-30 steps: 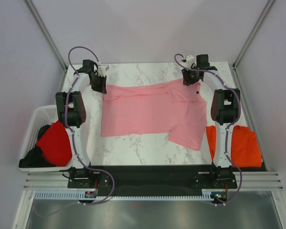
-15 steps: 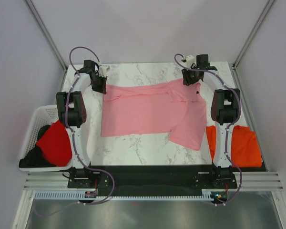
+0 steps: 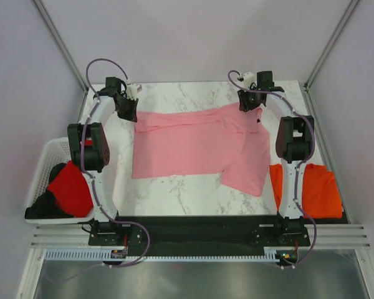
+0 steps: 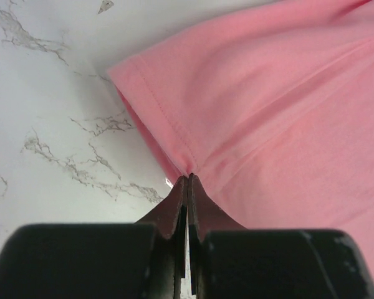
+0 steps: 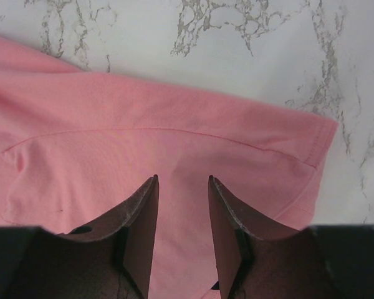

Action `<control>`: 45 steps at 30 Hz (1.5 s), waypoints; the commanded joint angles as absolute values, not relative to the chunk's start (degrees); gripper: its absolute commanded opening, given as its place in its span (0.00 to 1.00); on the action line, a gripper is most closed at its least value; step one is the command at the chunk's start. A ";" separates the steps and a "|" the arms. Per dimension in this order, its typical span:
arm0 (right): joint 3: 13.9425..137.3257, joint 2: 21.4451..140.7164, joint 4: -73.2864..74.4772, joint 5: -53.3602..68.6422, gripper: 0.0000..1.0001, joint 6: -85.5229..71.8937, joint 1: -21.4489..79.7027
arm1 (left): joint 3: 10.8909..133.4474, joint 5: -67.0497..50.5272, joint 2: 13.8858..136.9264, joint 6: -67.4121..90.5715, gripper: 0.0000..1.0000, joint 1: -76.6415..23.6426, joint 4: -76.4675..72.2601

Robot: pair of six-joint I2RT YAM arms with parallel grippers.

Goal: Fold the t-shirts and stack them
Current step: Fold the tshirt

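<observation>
The light pink t-shirt (image 3: 193,146) lies spread on the marble table, its right part folded over. My left gripper (image 3: 131,116) is at the shirt's far left corner. In the left wrist view the gripper (image 4: 188,179) is shut on the hem of the pink t-shirt (image 4: 280,112), and the cloth puckers at its tips. My right gripper (image 3: 254,109) is at the shirt's far right edge. In the right wrist view it (image 5: 182,180) is open, with the pink fabric (image 5: 143,149) under and between its fingers. The orange t-shirt (image 3: 318,190) lies at the right edge. The red t-shirt (image 3: 71,187) is in the basket.
A white lattice basket (image 3: 50,152) stands off the table's left edge, holding the red shirt and a dark garment (image 3: 40,208). Bare marble (image 3: 174,190) shows in front of the pink shirt. Metal frame posts stand at the back corners.
My left arm's elbow has swung a little to the left and its gripper has shifted slightly back and left. The pink shirt and the right arm look unchanged.
</observation>
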State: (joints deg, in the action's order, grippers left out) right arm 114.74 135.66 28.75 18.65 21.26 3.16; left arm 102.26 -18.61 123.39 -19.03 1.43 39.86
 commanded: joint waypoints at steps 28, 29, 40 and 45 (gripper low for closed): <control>110.83 128.59 34.01 22.24 0.45 25.84 0.18 | 91.67 -19.26 114.79 -31.03 0.10 2.29 48.60; 110.74 127.89 34.36 22.32 0.45 25.75 0.26 | 91.32 -18.73 114.09 -31.37 0.16 2.46 48.95; 108.20 123.84 37.44 24.34 0.46 25.66 0.18 | 103.09 -21.88 116.53 -25.32 0.28 2.81 50.89; 102.41 117.09 43.06 28.56 0.48 35.47 0.18 | 101.52 -21.71 115.67 -23.56 0.25 0.70 51.06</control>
State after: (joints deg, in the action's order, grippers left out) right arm 105.49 123.94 38.22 23.97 28.12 0.47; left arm 101.82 -20.08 115.13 -26.22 2.20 49.47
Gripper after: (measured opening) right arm 0.479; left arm 0.252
